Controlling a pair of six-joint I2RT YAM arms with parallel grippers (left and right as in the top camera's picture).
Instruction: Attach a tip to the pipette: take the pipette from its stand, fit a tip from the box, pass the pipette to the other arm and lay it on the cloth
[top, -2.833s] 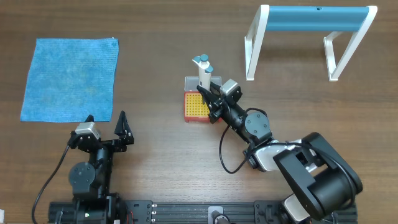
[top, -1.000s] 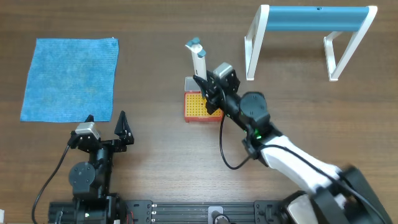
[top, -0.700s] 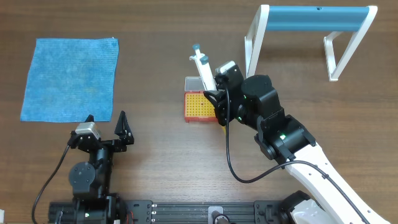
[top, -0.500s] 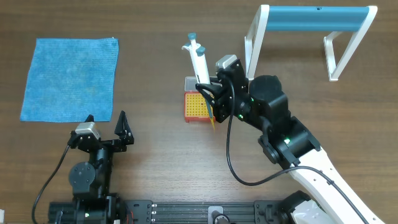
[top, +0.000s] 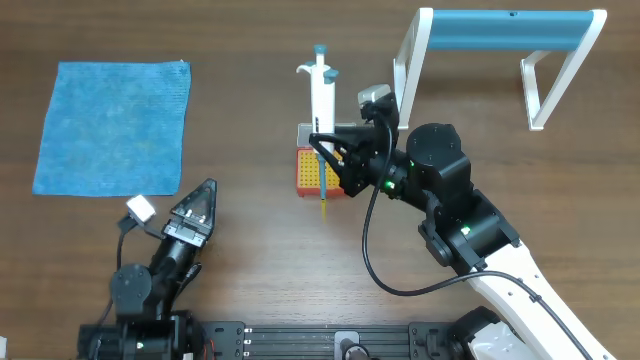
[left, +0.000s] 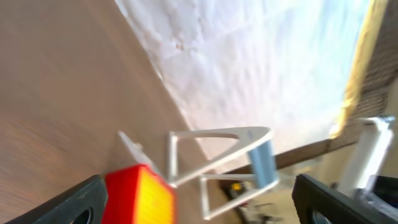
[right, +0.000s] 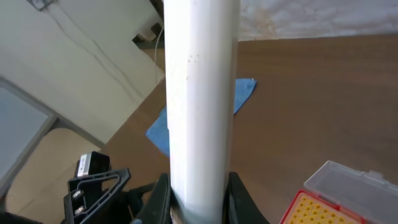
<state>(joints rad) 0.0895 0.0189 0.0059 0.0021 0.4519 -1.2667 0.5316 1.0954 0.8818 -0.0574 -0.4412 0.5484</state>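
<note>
1. Right gripper (top: 336, 160): clamped on the white barrel of the pipette (top: 322, 100). The right wrist view shows both fingers pressed against opposite sides of the barrel.
2. Pipette: off its stand and carried by the right arm alone. In the top view the plunger end with its blue cap points up the picture. A yellow tip (top: 324, 200) is seated on the opposite end, below the gripper.
3. Tip box (top: 308, 172): red, with a yellow grid on top, resting on the table just left of the right gripper in the top view. Its clear lid (right: 348, 183) stands open on the far side. The pipette's lower shaft runs across the box's yellow grid in that view; whether they touch cannot be determined.
4. Left gripper (top: 197, 207): fingers spread wide with nothing between them, close to its own base at the front left of the table. It is well apart from the pipette.
5. Cloth (top: 113, 127): blue, lying flat at the far left of the table, just beyond the left gripper.
6. Stand (top: 500, 30): white frame with a blue crossbar, at the far right of the table (top: 260, 250), which is brown wood.
</note>
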